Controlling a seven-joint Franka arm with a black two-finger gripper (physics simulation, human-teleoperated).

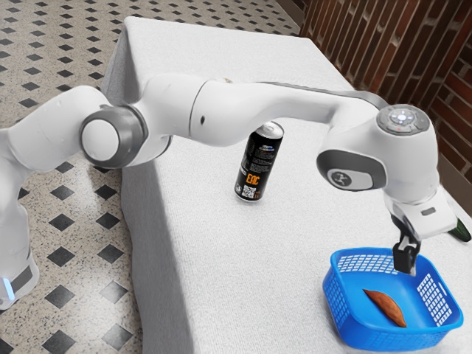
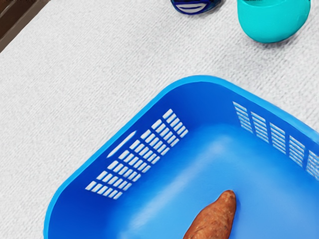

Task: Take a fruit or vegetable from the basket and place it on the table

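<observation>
I had the black gripper (image 1: 405, 262) over the blue plastic basket (image 1: 391, 341), near one of its gridded side walls, and I could not tell from my pictures whether it stood apart or together. The task's thing, a reddish-brown, tapering vegetable that looked like a sweet potato (image 1: 386, 306), lay on the basket's floor, apart from the gripper. In the wrist view I saw one narrow end of it, with the basket's rounded corner and pierced walls beyond.

The basket sat on the surface, which was draped in a white textured cloth (image 1: 221, 287). On that cloth I also had a tall black can with a silver top and orange lettering (image 1: 258, 162), standing upright well apart from the basket, and, at the exterior view's right edge, a long dark green vegetable (image 1: 462, 231), partly hidden. Past the basket's corner, my wrist view caught a smooth turquoise rounded object (image 2: 271, 26) and, beside it, a dark blue object with white markings (image 2: 192, 8), both cut off by the frame
</observation>
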